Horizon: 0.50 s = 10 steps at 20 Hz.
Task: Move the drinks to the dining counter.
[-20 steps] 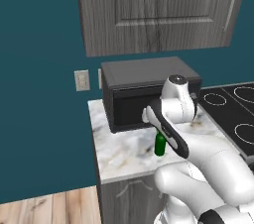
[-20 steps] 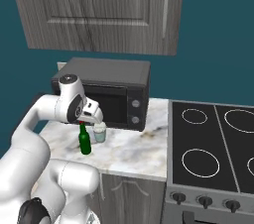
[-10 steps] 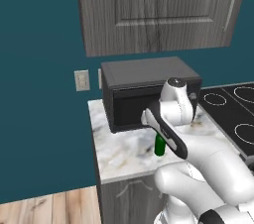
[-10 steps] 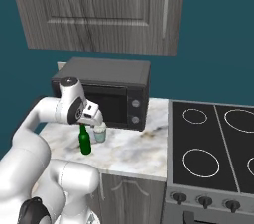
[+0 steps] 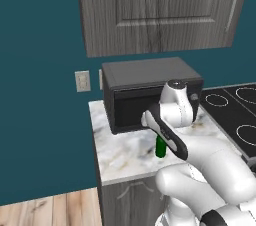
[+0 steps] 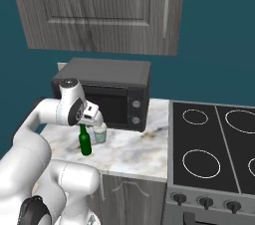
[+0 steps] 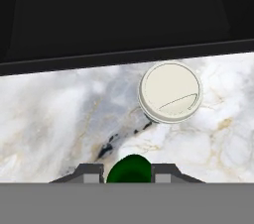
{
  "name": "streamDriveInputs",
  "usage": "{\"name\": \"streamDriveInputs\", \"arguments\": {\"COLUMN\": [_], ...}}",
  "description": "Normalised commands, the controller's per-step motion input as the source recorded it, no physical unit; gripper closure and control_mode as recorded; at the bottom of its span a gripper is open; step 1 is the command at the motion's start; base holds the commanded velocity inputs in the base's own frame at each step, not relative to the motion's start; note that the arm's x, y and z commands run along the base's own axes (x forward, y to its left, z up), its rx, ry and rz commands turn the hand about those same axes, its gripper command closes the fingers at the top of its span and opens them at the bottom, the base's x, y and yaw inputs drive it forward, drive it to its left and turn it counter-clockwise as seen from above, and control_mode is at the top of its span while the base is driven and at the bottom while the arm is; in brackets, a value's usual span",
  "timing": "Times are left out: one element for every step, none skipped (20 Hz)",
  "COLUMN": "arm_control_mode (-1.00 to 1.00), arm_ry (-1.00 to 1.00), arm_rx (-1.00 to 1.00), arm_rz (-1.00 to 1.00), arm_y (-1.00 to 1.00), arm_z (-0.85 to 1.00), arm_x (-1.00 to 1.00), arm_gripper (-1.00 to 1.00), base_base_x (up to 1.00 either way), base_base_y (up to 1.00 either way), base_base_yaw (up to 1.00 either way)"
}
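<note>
Green bottle stands upright on the marble worktop before the microwave, just beside a white cup; the tool pinches its neck from above.

I'm holding the arm bent forward over the counter, wrist turned straight down in front of the microwave. The pincer is pointing down at the counter, its two fingers sitting tight against either side of the green bottle, gripping it at the neck.
</note>
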Motion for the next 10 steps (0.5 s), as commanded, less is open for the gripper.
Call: {"name": "streamDriveInputs", "arguments": {"arm_control_mode": [-1.0, -1.0, -1.0, -1.0, -1.0, -1.0, -1.0, -1.0, -1.0, -1.0], "arm_ry": [0.0, 0.0, 0.0, 0.0, -0.02, -0.06, -0.14, -0.16, -0.21, -0.23], "arm_rx": [0.0, 0.0, 0.0, 0.0, 0.0, 0.0, -0.03, -0.03, -0.07, -0.07], "arm_rz": [0.0, 0.0, 0.0, 0.0, 0.0, 0.0, 0.0, 0.0, 0.0, 0.0], "arm_y": [0.0, 0.0, 0.0, 0.0, 0.01, 0.01, 0.06, 0.04, 0.04, 0.0], "arm_z": [-0.14, -0.14, -0.17, -0.16, -0.12, -0.04, 0.0, 0.0, 0.04, 0.15], "arm_x": [0.0, 0.0, 0.0, 0.0, 0.0, -0.05, -0.23, -0.24, -0.3, -0.32], "arm_gripper": [1.0, 1.0, 1.0, 1.0, 1.0, 1.0, 1.0, 1.0, 1.0, 1.0], "base_base_x": [0.0, 0.0, 0.0, 0.0, 0.0, 0.0, 0.0, 0.0, 0.0, 0.0], "base_base_y": [0.0, 0.0, 0.0, 0.0, 0.0, 0.0, 0.0, 0.0, 0.0, 0.0], "base_base_yaw": [0.0, 0.0, 0.0, 0.0, 0.0, 0.0, 0.0, 0.0, 0.0, 0.0]}}
